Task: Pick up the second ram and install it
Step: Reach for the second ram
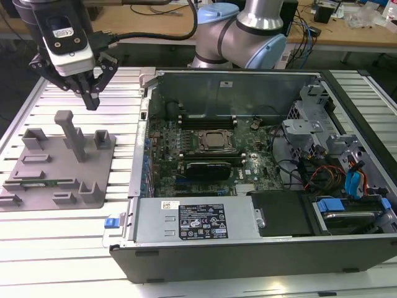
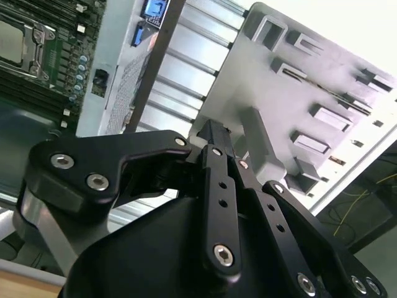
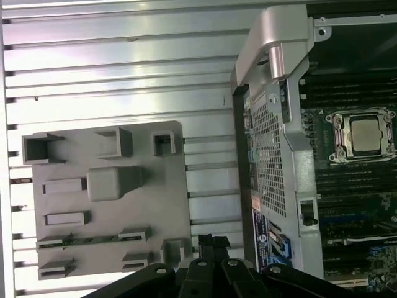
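Approach step. The gripper, closed and empty, hovers above the grey fixture tray; the second ram lies slotted in that tray. Grasping likely requires the gripper opened and aligned along it.

**Arm**: one unit, silver-grey tubular links with a pale blue joint cap, its bulky joints at the far side of the exterior view.

**Wrist**: dark housing carrying a white-and-grey block, at the exterior view's upper left.

**Gripper**: black, two-finger linkage type, pointing straight down and hanging in the air.

**Fingers**: in the second wrist view, drawn together at the tips with nothing between them. The linkage bars splay outward on either side.
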